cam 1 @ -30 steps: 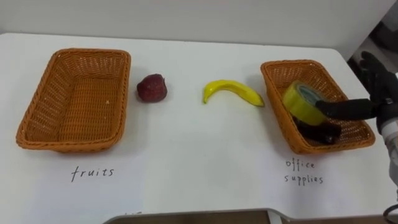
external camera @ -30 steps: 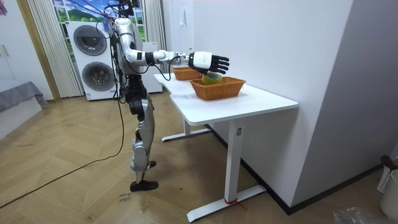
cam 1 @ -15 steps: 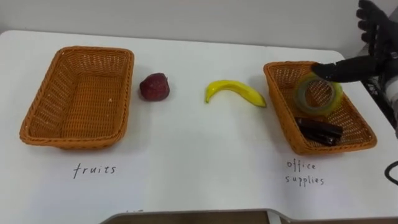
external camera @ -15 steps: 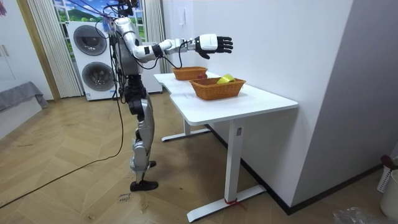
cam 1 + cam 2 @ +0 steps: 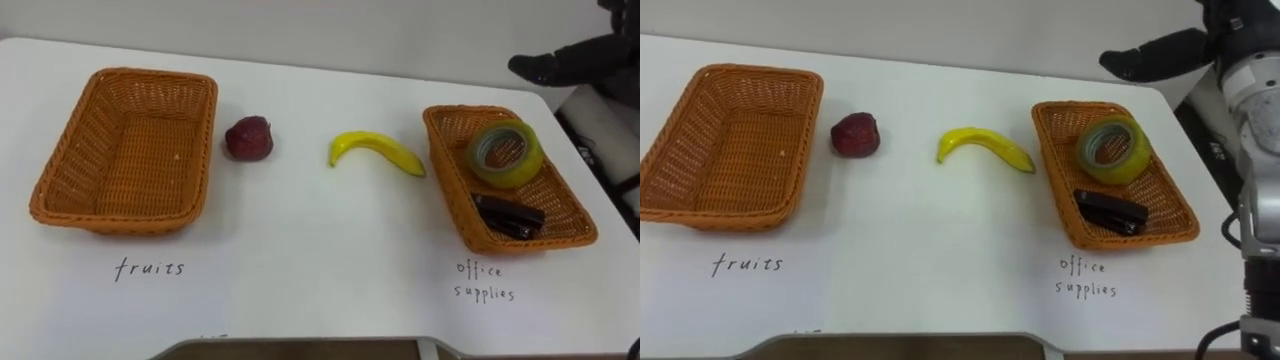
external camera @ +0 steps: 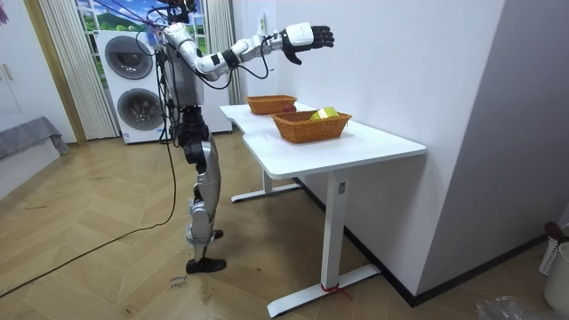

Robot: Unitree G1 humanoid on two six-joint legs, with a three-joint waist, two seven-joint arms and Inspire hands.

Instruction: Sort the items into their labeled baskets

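Observation:
A dark red fruit (image 5: 247, 138) and a yellow banana (image 5: 375, 150) lie on the white table between two wicker baskets. The left basket (image 5: 120, 222) holds nothing. In the right basket (image 5: 450, 190) a yellow-green tape roll (image 5: 505, 152) leans against the far wall, with a black stapler (image 5: 508, 215) in front of it. My right hand (image 5: 570, 60) hangs open high above and behind the right basket, holding nothing. In the room view that right hand (image 6: 307, 36) is raised well above the table.
Handwritten words mark the table below each basket. The table's right edge (image 5: 600, 180) runs close beside the right basket. A wall stands behind the table. Two washing machines (image 6: 133, 84) stand behind me in the room view.
My right hand let go of the tape roll, which now rests in the right basket. The hand rose up and back, away from the basket.

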